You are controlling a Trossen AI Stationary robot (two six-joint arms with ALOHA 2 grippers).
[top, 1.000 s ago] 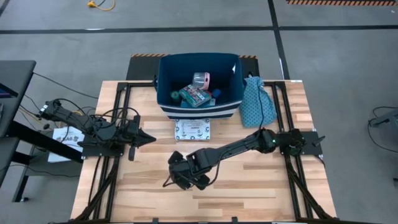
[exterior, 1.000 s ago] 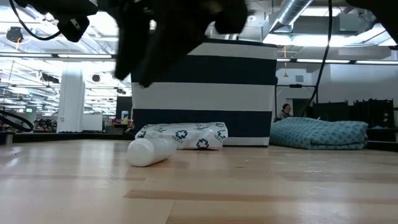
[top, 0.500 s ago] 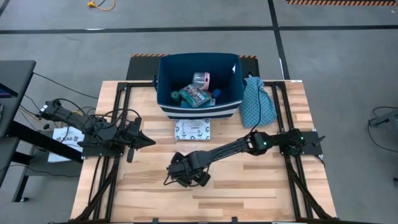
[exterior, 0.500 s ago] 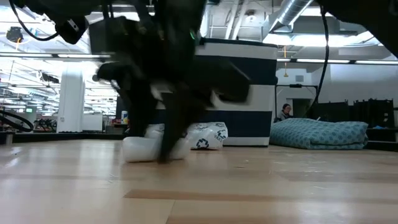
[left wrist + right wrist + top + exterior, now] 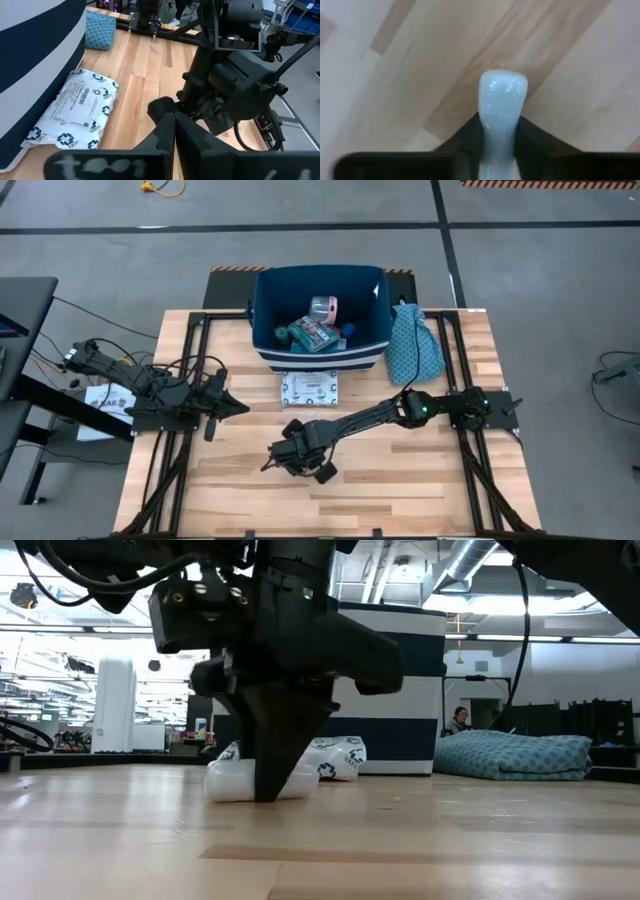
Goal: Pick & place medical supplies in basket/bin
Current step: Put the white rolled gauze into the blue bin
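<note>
The white stick (image 5: 232, 783) lies flat on the wooden table, in front of a white packet with teal marks (image 5: 335, 757). My right gripper (image 5: 268, 792) stands over the stick, pointing down; in the high view (image 5: 293, 455) it hides the stick. The navy bin with white stripes (image 5: 320, 350) stands at the far edge and holds a pink round piece (image 5: 326, 307), a green roll (image 5: 283, 333) and teal-and-white packets (image 5: 312, 334). My left gripper (image 5: 238, 405) waits shut at the table's left, above the wood. My right gripper is shut on the white stick, which is pinched between the two fingers (image 5: 532, 136). One rounded end (image 5: 503, 87) pokes out past them. The fingers come from above, pointing down, and lie across the stick. The stick lies level on the table (image 5: 225, 785).
A teal patterned fabric pouch (image 5: 412, 345) lies right of the bin. The white packet (image 5: 310, 388) rests flat just before the bin's near wall. Bare wood shows along the near part of the table (image 5: 400, 480). Black frame rails run down both sides.
My right gripper has come down from above the table onto the white stick and shifted a little toward the table's right. The stick stays lying on the wood.
</note>
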